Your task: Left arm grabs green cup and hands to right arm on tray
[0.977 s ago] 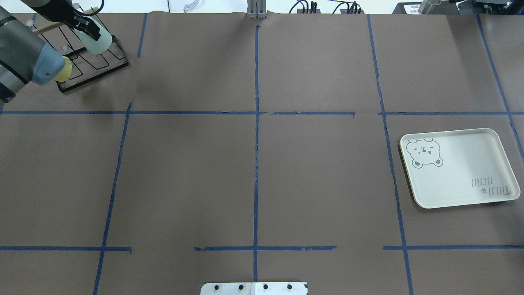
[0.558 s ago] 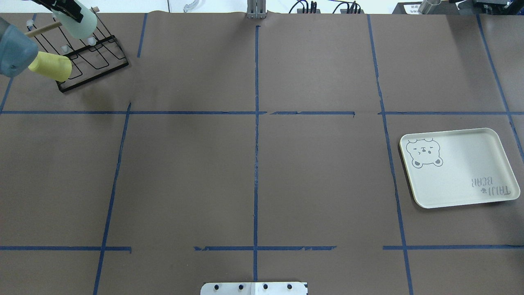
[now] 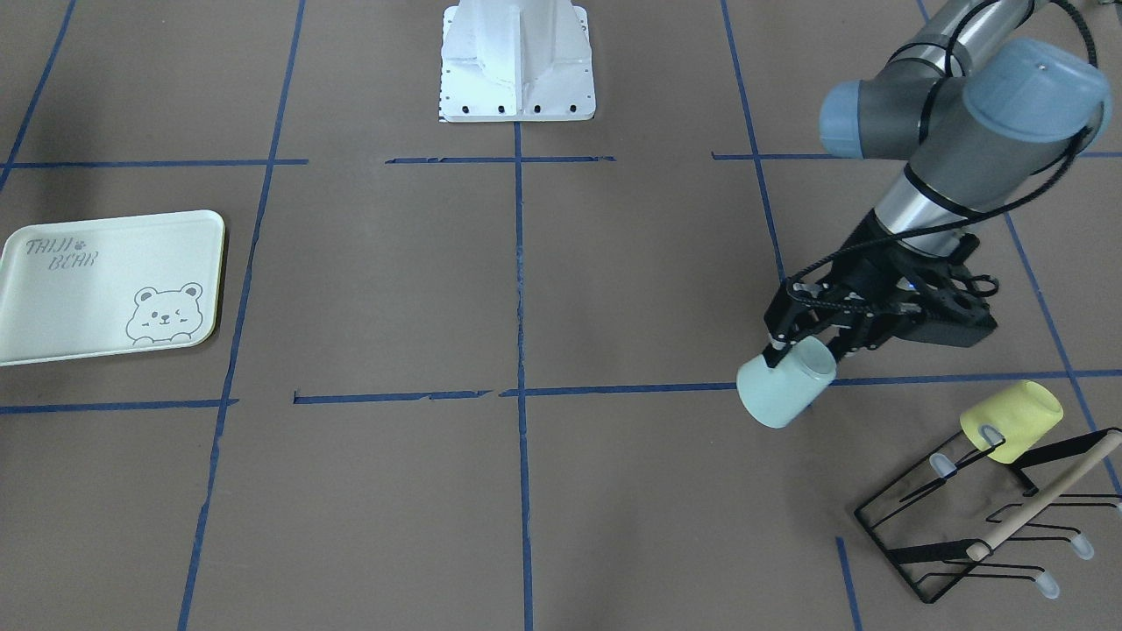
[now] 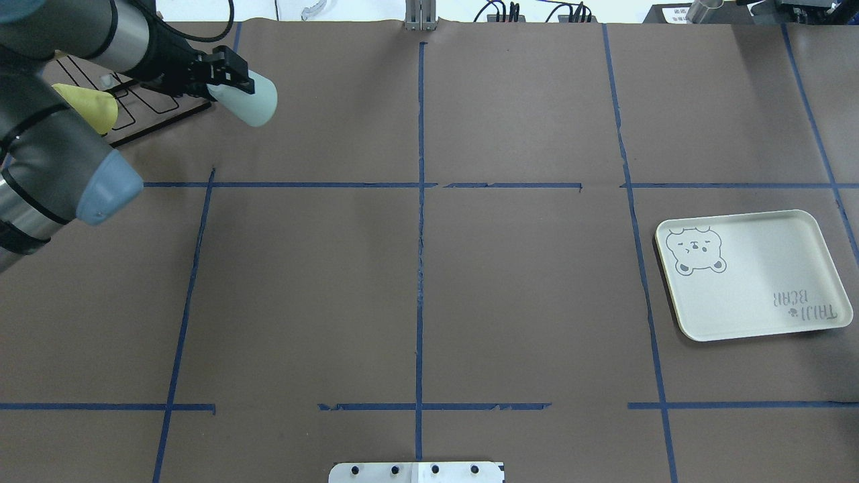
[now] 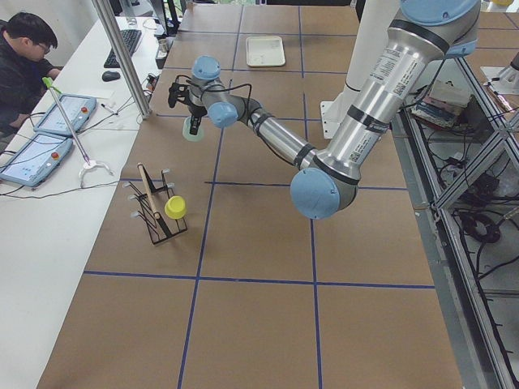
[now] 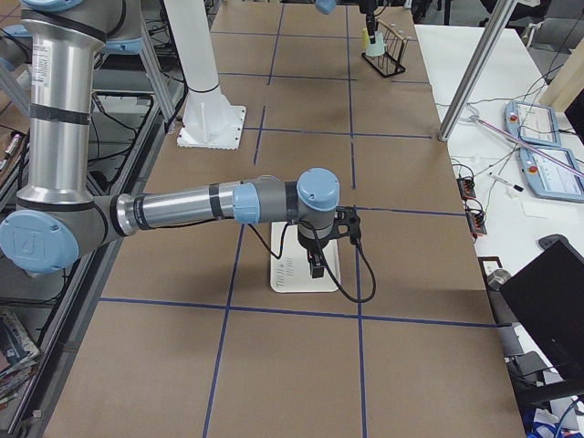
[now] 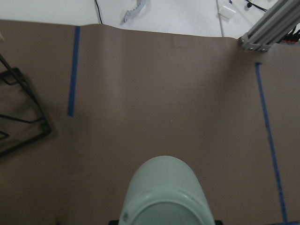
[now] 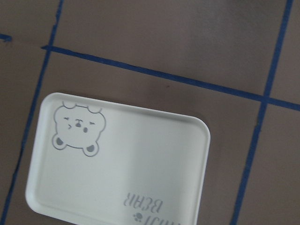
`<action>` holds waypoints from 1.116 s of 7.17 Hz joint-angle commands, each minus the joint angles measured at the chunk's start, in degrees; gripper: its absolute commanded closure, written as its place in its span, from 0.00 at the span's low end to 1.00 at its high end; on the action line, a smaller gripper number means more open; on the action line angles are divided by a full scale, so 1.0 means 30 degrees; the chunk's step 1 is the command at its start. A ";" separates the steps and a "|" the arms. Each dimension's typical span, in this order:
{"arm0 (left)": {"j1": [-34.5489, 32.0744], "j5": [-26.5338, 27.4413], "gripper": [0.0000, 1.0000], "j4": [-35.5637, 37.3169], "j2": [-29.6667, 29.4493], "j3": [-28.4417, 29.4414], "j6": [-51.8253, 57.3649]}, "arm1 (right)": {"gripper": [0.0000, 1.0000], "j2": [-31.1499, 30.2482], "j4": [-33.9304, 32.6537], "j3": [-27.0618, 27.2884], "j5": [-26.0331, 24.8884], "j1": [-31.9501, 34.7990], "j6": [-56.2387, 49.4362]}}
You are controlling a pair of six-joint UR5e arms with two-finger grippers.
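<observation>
The pale mint-green cup [image 4: 254,102] hangs tilted in my left gripper [image 4: 231,79], which is shut on its rim, above the table to the right of the rack. It also shows in the front view [image 3: 780,396], under the gripper [image 3: 802,349], and fills the bottom of the left wrist view [image 7: 164,197]. The cream-green bear tray [image 4: 751,275] lies flat at the right side and shows in the right wrist view [image 8: 117,173]. My right gripper [image 6: 315,266] hovers over the tray [image 6: 290,272]; I cannot tell whether it is open or shut.
A black wire rack [image 3: 973,535] with a wooden stick stands at the far left corner, and a yellow cup [image 3: 1012,421] sits on one of its prongs. An operator [image 5: 24,65] sits at a side desk beyond the table edge.
My left arm has carried the green cup off the rack, to the right and a little nearer the robot. The yellow cup stays on the rack. The tray has not moved.
</observation>
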 commanded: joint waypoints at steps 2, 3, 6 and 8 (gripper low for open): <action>0.2427 0.0885 0.51 -0.8845 0.0246 0.0391 -1.0198 | 0.00 0.2988 0.0803 -0.0264 0.3965 -0.0201 0.4321; 0.3942 0.3126 0.51 -1.0141 0.0246 0.0362 -1.1878 | 0.00 0.4132 0.0804 0.0086 0.3970 -0.0608 0.6519; 0.6037 0.5639 0.51 -1.0535 0.0246 0.0040 -1.2128 | 0.01 0.4788 0.8532 0.0265 0.2051 -0.2973 1.6546; 0.6270 0.5755 0.51 -1.2395 0.0246 0.0010 -1.4199 | 0.00 0.4788 1.6788 0.0120 -0.3180 -0.7532 2.6037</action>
